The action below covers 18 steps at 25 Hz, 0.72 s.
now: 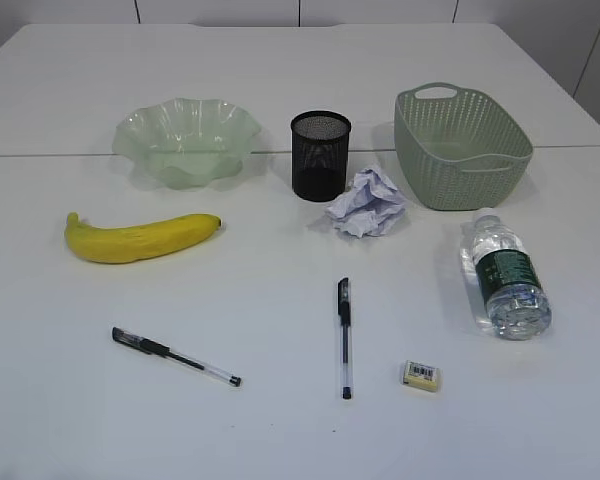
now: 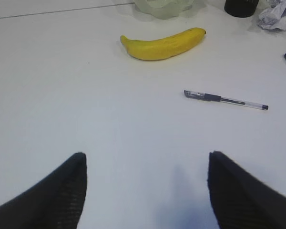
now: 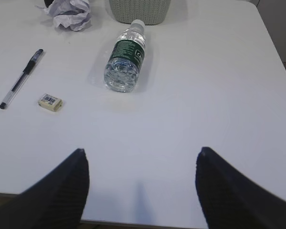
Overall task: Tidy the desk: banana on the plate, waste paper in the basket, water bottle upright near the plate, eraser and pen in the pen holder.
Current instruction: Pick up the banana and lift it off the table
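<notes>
Lying apart on the table (image 1: 280, 440): banana (image 1: 140, 238), bottle (image 1: 507, 275), possibly-touching paper (image 1: 368, 203) and holder (image 1: 320, 155); both jaws released.

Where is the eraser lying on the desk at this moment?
In the exterior view the eraser lies near the front edge, right of centre, just right of the nearer pen and in front of the lying water bottle.

A banana (image 1: 140, 239), two pens (image 1: 175, 356) (image 1: 344, 337), an eraser (image 1: 421, 376) and a toppled water bottle (image 1: 506, 279) lie scattered across a white tabletop (image 1: 280, 430), before a green plate (image 1: 188, 140), mesh pen holder (image 1: 320, 154), crumpled paper (image 1: 368, 204) and basket (image 1: 462, 146).
</notes>
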Available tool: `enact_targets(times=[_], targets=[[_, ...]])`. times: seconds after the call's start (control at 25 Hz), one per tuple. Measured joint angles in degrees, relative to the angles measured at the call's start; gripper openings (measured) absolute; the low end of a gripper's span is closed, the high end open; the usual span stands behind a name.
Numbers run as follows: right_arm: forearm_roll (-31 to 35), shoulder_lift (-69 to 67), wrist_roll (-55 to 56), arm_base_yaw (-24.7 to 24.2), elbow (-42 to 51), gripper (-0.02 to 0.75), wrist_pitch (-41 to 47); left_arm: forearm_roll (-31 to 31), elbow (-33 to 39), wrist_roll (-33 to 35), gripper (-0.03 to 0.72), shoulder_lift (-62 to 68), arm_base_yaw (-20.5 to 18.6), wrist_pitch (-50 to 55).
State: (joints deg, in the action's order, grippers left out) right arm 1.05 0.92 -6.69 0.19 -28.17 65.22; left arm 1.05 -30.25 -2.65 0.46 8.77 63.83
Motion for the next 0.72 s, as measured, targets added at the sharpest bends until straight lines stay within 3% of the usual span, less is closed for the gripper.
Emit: enact_targets(times=[0.72], targets=[[0.00, 0.00, 0.00, 0.42, 0.00, 0.519, -0.10, -0.10, 0.00, 0.10, 0.561, 0.00, 0.00, 0.00]])
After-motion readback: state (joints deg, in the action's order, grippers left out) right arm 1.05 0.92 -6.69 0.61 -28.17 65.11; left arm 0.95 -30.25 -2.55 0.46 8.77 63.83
